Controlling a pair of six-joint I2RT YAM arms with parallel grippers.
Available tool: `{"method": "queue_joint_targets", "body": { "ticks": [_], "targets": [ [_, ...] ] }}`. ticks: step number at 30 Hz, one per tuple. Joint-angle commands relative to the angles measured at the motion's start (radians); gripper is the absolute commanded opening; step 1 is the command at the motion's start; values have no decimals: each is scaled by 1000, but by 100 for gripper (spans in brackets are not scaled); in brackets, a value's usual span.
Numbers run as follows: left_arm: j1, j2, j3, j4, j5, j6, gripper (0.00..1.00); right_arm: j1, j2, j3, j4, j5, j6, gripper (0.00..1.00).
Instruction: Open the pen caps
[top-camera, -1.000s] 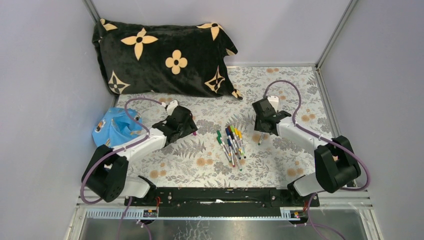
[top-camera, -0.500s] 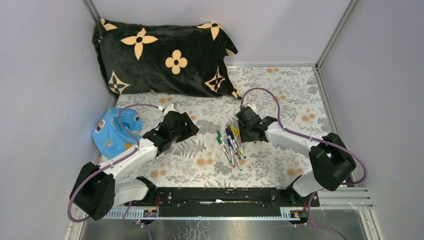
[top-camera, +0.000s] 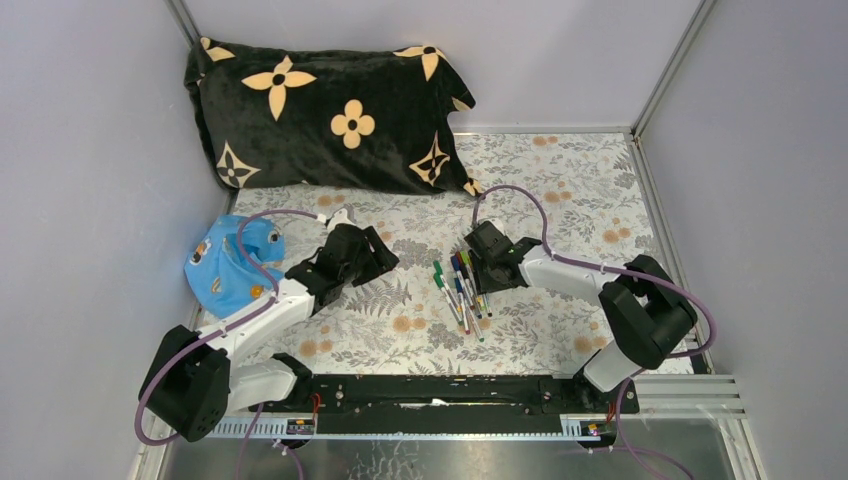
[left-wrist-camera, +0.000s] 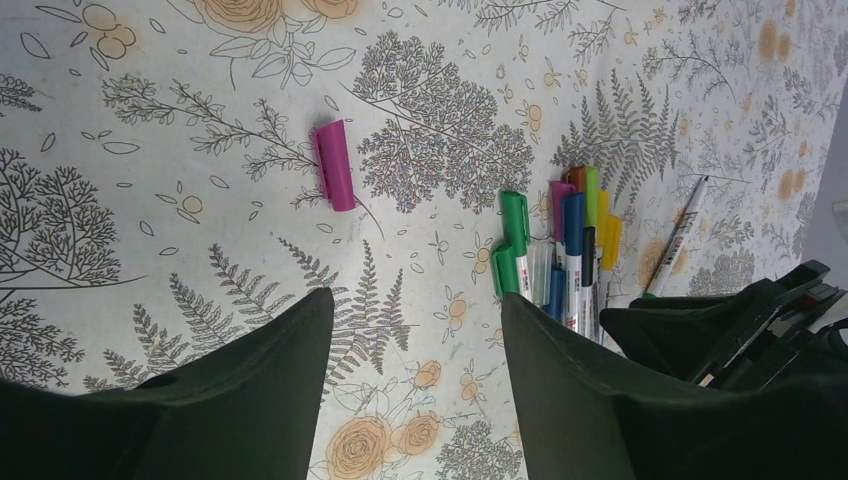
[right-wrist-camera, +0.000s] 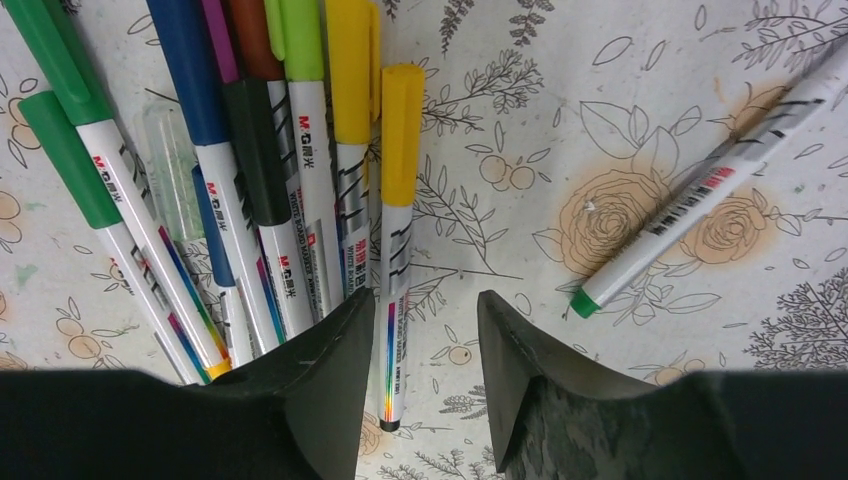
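Observation:
Several pens (top-camera: 462, 285) lie bunched on the floral cloth, caps in green, blue, black, brown, lime and yellow (right-wrist-camera: 290, 110). My right gripper (right-wrist-camera: 425, 330) is open and low over the bunch's right edge. The barrel of a yellow-capped pen (right-wrist-camera: 400, 130) lies between its fingers, close to the left one. A pen without a cap (right-wrist-camera: 700, 200) lies apart to the right. A loose magenta cap (left-wrist-camera: 335, 165) rests alone on the cloth, ahead of my open, empty left gripper (left-wrist-camera: 415, 320), which hovers left of the pens (left-wrist-camera: 565, 250).
A black pillow with tan flowers (top-camera: 320, 110) fills the back left. A blue child's cap (top-camera: 225, 265) lies at the left wall. Grey walls close in on three sides. My right gripper (top-camera: 480, 258) shows at the right edge of the left wrist view.
My right arm has swung left from beside the uncapped pen to the bunch of pens. The left arm shifted slightly, then held still.

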Motion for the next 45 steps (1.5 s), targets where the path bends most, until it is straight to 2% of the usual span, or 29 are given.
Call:
{"method": "queue_joint_targets", "body": {
  "ticks": [1,10,15,18,21,26,28,35,45],
  "targets": [
    [-2,-7,-16,55,14,-10,69,18,18,-3,25,-8,-6,49],
    [-2,-12,-23,60,12,-8,69,19,44,-11,23,13,-1,48],
    [-2,-11,-23,62,11,-12,69,26,66,-22,24,11,4,41],
    [-2,-10,-21,62,13,-16,69,34,72,-41,35,10,17,30],
    [-2,-11,-15,64,22,-23,69,42,70,-54,39,5,26,10],
    [-2,-3,1,85,76,-24,71,49,13,-57,29,6,36,0],
    [-2,-3,-4,116,117,-31,74,55,-23,-48,20,8,36,0],
    [-10,35,-22,240,226,-93,75,100,-123,13,-23,-14,45,0],
    [-112,158,44,307,232,-158,75,203,-136,92,-35,-30,79,0]
  ]
}}
